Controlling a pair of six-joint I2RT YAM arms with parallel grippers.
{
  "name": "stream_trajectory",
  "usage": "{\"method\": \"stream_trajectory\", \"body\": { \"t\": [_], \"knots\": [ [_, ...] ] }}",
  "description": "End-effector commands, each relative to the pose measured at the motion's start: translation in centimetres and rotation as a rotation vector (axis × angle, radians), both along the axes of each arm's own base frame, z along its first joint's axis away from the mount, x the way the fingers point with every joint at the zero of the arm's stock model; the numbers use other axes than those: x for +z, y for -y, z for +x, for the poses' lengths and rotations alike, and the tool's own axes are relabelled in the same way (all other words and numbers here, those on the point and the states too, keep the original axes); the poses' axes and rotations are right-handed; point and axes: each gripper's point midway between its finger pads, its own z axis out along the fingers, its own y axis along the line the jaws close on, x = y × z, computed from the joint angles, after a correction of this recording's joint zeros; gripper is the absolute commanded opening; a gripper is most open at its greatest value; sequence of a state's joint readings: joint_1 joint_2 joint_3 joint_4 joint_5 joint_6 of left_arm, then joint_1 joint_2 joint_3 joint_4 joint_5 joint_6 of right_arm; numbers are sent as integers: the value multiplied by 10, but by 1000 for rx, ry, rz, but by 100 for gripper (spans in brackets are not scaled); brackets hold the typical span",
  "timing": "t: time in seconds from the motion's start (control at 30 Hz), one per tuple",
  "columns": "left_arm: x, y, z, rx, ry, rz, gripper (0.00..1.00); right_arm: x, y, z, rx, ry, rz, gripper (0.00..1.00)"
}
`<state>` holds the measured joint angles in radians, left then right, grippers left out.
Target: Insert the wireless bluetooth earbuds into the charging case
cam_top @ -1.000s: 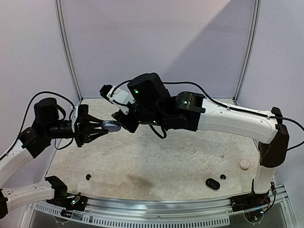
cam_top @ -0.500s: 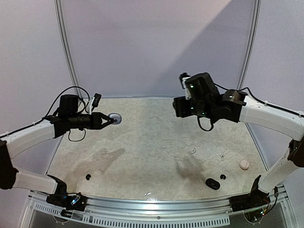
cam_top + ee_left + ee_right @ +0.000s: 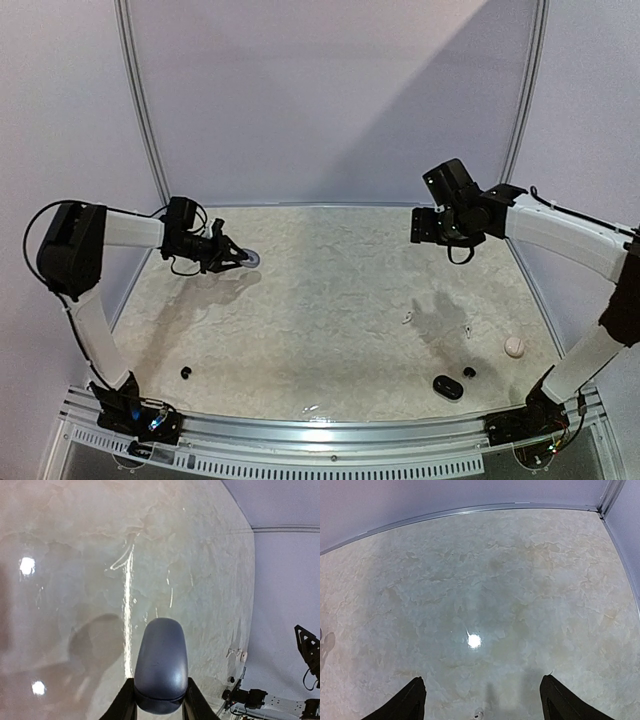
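The charging case (image 3: 161,660) is a dark blue-grey rounded shell, lid closed. My left gripper (image 3: 160,684) is shut on its near end. In the top view the charging case (image 3: 247,258) and left gripper (image 3: 236,259) hang low over the far left of the table. My right gripper (image 3: 420,228) is up at the far right, open and empty. In the right wrist view the right gripper (image 3: 482,700) has its jaws wide apart over bare table. One tiny earbud (image 3: 478,714) lies below them. White earbuds (image 3: 408,318) (image 3: 467,330) and black earbuds (image 3: 186,373) (image 3: 469,372) lie loose.
A black oval case (image 3: 447,386) sits near the front right. A round whitish case (image 3: 514,346) lies by the right edge. A metal rail (image 3: 300,430) runs along the table's near edge, and walls close in the back and sides.
The two arms have parted from the middle. My left gripper carried the case to the far left and lower. My right gripper drew back to the right and opened wide.
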<state>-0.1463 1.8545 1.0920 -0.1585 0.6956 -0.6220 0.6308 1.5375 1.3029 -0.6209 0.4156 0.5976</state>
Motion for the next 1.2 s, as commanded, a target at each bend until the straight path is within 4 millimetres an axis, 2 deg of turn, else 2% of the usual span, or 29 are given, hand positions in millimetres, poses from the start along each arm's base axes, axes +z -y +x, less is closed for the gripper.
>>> {"method": "stream_trajectory", "body": {
  "t": [0.0,0.13,0.23,0.3,0.4,0.47,0.57,0.67,0.77,0.8,0.93,1.0,1.17],
  "knots": [
    [-18,-1,26,16,-107,-67,0,0,-9,37,61,-25,28,80],
    [-41,1,37,28,-151,-78,1,-11,-15,65,101,-64,-7,80],
    [-61,-2,33,35,-203,-62,8,-19,-21,79,138,-87,-14,80],
    [-71,-3,28,37,-233,-46,19,-20,-25,86,154,-88,-15,80],
    [-79,-6,24,43,-257,-24,41,-22,-26,92,165,-89,-18,81],
    [-81,-9,23,44,-259,-6,55,-24,-24,92,162,-95,-20,81],
    [-84,-17,21,43,-263,45,69,-29,-17,86,143,-120,-42,81],
    [-82,-34,16,42,-267,153,80,-35,-6,73,108,-175,-64,87],
    [-67,-50,17,39,-234,241,88,-38,9,52,49,-226,-67,92],
    [-61,-54,18,33,-221,270,94,-43,16,43,25,-250,-75,93],
    [-42,-68,5,-19,-223,377,97,-54,43,-5,-113,-368,-55,93],
    [-27,-68,2,-44,-187,385,97,-77,44,-36,-102,-458,-54,94],
    [26,-56,-5,-127,-15,349,97,-88,39,-105,-51,-542,-125,93]
  ]
}}
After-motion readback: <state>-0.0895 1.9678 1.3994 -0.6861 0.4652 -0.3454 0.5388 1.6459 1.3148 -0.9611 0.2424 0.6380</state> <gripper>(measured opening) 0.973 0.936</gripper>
